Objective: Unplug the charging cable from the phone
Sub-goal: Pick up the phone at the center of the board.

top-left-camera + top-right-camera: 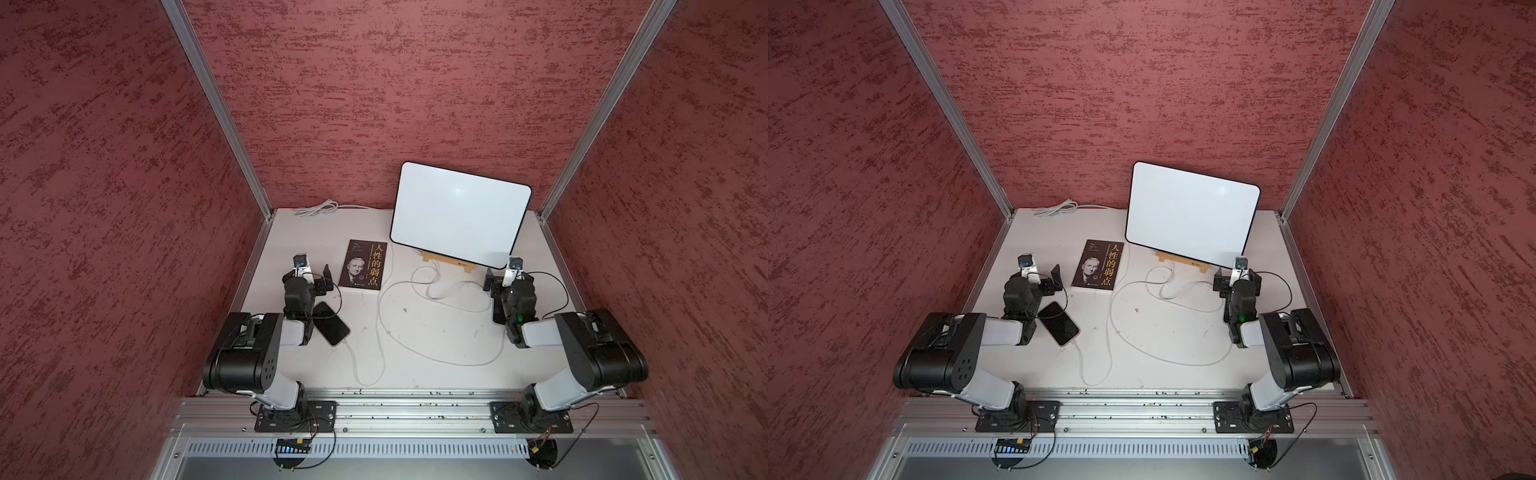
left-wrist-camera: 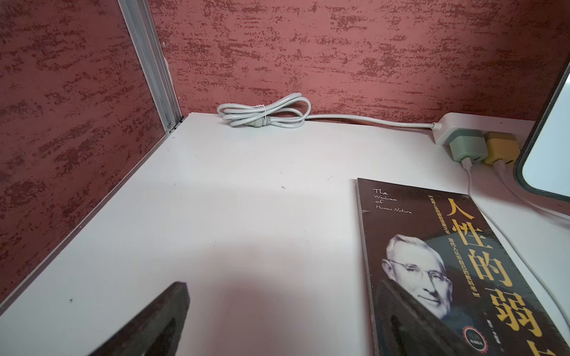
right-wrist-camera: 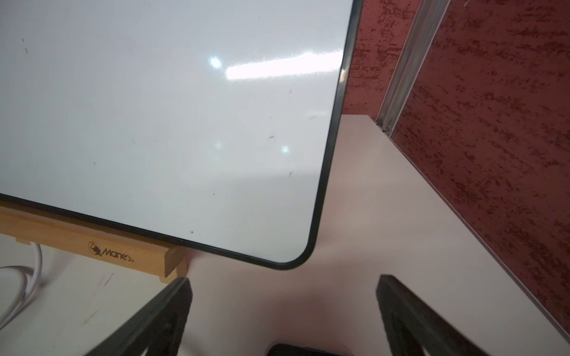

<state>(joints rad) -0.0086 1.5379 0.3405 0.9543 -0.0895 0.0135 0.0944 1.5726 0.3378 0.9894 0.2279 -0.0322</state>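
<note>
Both wide open, empty: black left gripper just up-left of flat black phone; black right gripper far right.

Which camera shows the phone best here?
Either top view: the phone lies nearly whole beside the left arm, with the cable plugged into its near end. Neither wrist view shows it.

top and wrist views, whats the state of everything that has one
phone, lying flat, cable plugged in
charging cable, plugged into phone, loose loops
left gripper, open, empty
right gripper, open, empty
book, closed, flat
whiteboard, propped on stand, blank
</note>
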